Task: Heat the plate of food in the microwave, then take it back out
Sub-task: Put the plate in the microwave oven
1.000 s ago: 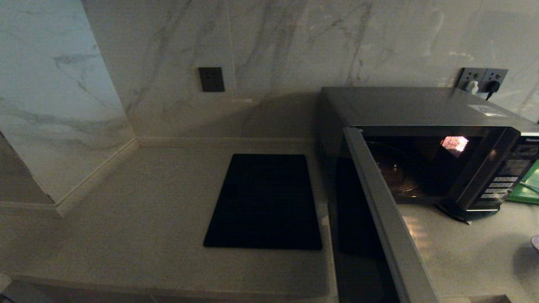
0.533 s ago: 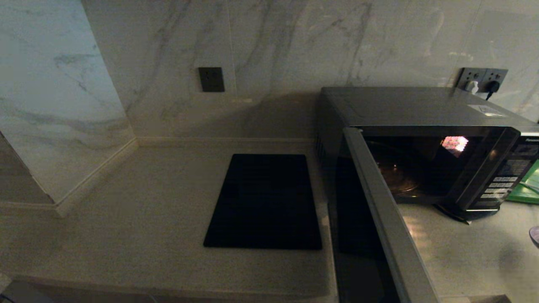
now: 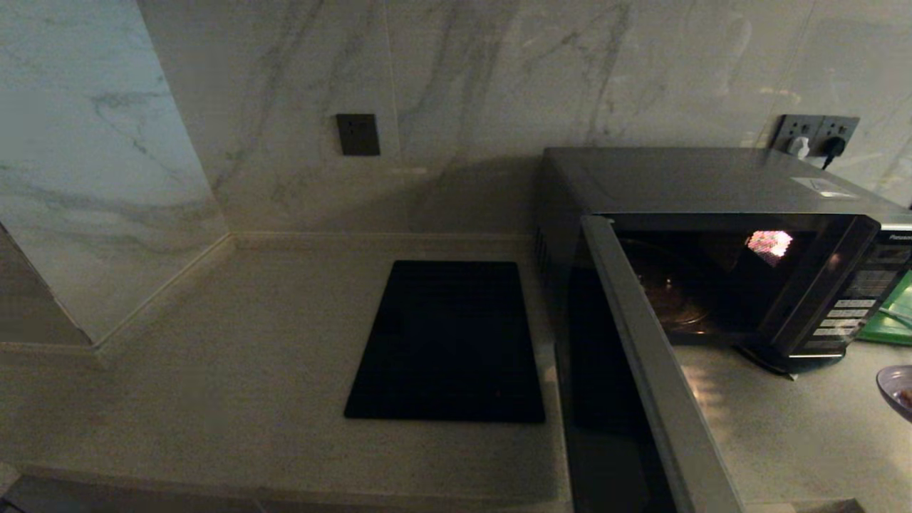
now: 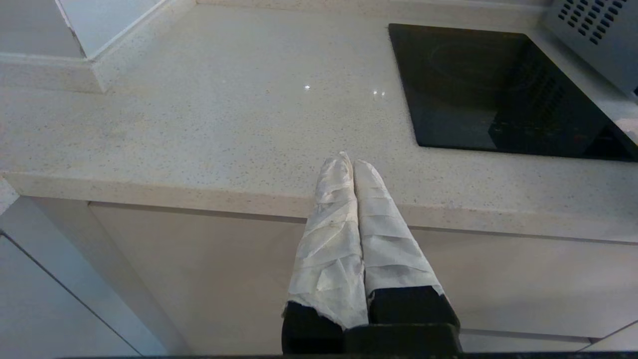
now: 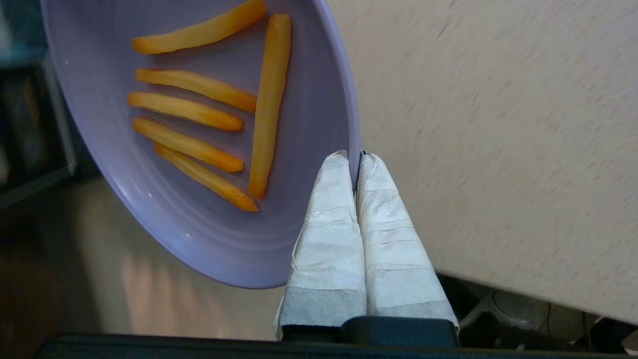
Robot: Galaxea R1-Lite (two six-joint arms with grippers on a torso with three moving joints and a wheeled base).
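The dark grey microwave [image 3: 712, 185] stands at the right of the counter with its door [image 3: 655, 370] swung wide open toward me and its glass turntable [image 3: 666, 296] bare. The lilac-pink plate of food [image 5: 209, 149], holding several orange-tan sticks, is pinched by its rim in my right gripper [image 5: 355, 158], which is shut on it. In the head view only the plate's edge [image 3: 899, 388] shows at the far right, above the counter. My left gripper [image 4: 349, 162] is shut and empty, held by the counter's front edge at the left.
A flat black cooktop slab [image 3: 449, 342] lies on the pale counter [image 3: 235, 370] left of the open door. Marble walls close the back and left. A green item [image 3: 894, 317] lies right of the microwave. Wall sockets [image 3: 816, 135] with a plug sit behind it.
The plate's edge has come further into the head view at the far right, moving left toward the microwave. The left arm has not moved.
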